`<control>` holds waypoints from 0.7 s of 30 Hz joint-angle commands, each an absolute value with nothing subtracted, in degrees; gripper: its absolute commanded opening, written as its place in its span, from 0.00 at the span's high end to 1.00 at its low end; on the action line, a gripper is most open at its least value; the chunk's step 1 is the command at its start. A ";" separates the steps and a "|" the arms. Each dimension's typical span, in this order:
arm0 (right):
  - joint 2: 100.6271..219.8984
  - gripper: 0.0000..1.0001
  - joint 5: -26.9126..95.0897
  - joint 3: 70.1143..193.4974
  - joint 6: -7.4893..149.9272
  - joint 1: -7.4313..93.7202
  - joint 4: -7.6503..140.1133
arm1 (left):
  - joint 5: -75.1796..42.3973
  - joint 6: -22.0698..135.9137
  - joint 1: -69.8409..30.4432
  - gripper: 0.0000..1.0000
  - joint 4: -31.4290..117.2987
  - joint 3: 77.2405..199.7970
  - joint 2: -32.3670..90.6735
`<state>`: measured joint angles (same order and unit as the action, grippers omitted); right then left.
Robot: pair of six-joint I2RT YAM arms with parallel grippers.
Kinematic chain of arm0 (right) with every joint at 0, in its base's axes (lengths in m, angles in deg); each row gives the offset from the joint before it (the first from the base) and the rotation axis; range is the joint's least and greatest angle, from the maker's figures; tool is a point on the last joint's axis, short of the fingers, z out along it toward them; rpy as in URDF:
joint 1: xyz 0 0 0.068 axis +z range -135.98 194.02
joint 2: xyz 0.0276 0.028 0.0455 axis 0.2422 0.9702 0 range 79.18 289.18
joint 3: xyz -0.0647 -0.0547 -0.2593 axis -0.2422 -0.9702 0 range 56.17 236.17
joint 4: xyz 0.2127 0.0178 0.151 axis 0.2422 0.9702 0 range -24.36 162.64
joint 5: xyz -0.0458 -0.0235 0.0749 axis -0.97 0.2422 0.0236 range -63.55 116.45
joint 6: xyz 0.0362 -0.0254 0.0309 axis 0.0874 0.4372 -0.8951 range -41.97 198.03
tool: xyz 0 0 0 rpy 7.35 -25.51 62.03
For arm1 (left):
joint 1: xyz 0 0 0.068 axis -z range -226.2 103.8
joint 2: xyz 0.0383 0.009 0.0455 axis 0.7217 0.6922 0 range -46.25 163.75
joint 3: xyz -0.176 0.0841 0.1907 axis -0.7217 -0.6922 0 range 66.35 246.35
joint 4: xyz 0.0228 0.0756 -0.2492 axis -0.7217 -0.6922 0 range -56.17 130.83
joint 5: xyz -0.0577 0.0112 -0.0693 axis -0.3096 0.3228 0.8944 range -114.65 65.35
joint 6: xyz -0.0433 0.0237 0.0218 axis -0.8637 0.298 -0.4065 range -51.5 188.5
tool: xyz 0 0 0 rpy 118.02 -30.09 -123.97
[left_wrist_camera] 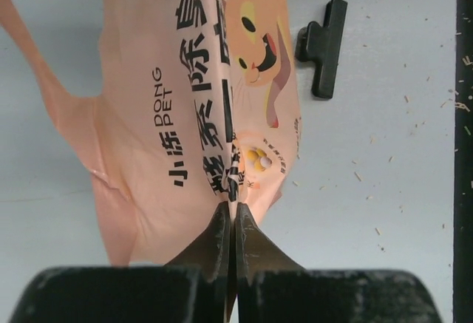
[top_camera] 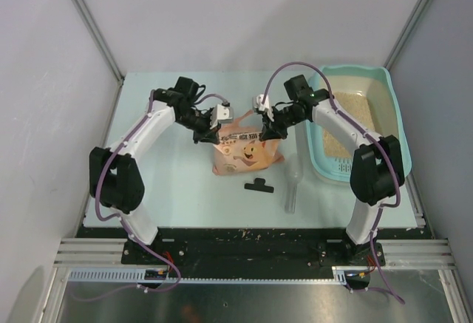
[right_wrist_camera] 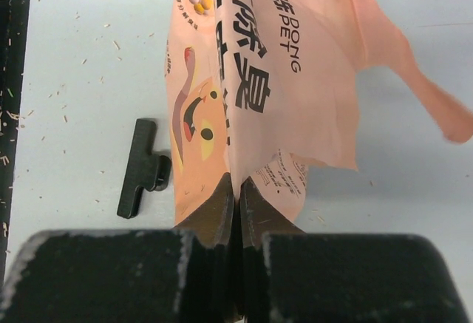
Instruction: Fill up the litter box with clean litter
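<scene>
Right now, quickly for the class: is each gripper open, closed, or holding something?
The left gripper: closed on the peach-pink cartoon-cat bag.
The right gripper: closed on the same bag.

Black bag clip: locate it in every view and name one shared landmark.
Top external: black bag clip just below the cat-print litter bag.
Left wrist: upper right, right of the bag.
Right wrist: left of centre, left of the bag.
Shared landmark: that bag.

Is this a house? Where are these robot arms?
Probably a robot test booth, not a home: plain wall panels box in a pale table, and the left arm and right arm are bolted to a metal rail. The litter box looks like a prop.
</scene>
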<state>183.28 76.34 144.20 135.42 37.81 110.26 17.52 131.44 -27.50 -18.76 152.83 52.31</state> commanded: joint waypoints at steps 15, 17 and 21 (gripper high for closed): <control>185.09 1.00 80.15 145.74 126.82 35.73 106.42 | 17.98 127.39 -29.50 0.71 -16.93 155.39 51.22; 184.83 1.00 80.32 145.38 126.38 35.55 106.33 | 16.58 125.29 -29.67 0.83 -16.04 155.12 52.01; 184.39 1.00 81.55 144.15 123.92 34.76 105.11 | 19.37 122.65 -31.78 1.00 -11.84 151.36 50.52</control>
<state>185.57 78.89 144.88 128.01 36.39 107.48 16.82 126.13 -29.58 -16.62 154.29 51.90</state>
